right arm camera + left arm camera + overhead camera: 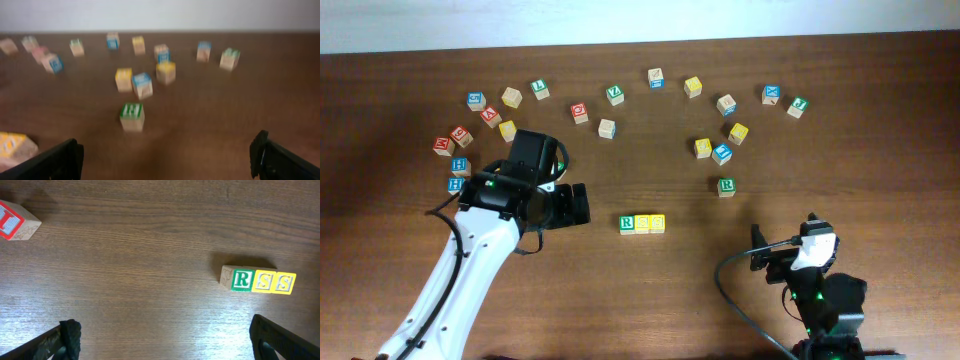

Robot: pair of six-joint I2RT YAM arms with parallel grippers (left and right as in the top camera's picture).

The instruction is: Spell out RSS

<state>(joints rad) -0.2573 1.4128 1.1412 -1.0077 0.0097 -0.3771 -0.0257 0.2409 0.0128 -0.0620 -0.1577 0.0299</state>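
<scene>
Three cubes stand touching in a row at the table's middle. They read R (628, 223), S (643, 223), S (658, 223). The left wrist view shows the green-bordered R (242, 280) and the two yellow S cubes (263, 282) (284, 283) at its right side. My left gripper (582, 203) (162, 340) hangs open a little left of the row and holds nothing. Near the front right, my right gripper (810, 228) (165, 155) is open and empty over bare wood. The yellow end of the row (15, 145) shows at the right wrist view's lower left.
Several loose lettered cubes lie in an arc across the back of the table, from a red one (443, 145) to a green one (797, 106). Another green R cube (726, 186) (132, 116) sits alone right of the row. A red cube (15, 222) lies far left.
</scene>
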